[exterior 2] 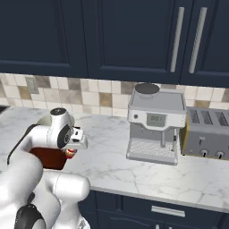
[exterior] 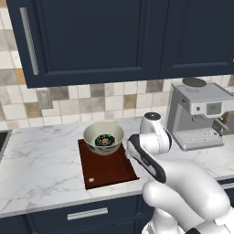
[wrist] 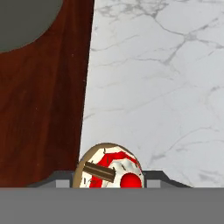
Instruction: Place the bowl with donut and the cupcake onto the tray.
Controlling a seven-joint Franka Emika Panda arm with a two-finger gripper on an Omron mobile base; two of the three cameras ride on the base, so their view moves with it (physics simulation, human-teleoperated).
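Gripper [exterior 2: 71, 151] is clasping the cupcake [wrist: 109, 168], hanging over the counter [wrist: 166, 87] just right of the tray [wrist: 48, 109] edge. Tray is lying leftward; bowl [exterior: 103, 137] with donut [exterior: 105, 140] is sitting on its far end.

No text, label or brand can be read anywhere. The espresso machine [exterior 2: 156, 124] has a small display [exterior 2: 156, 119] at its front; its digits are too blurred to make out.
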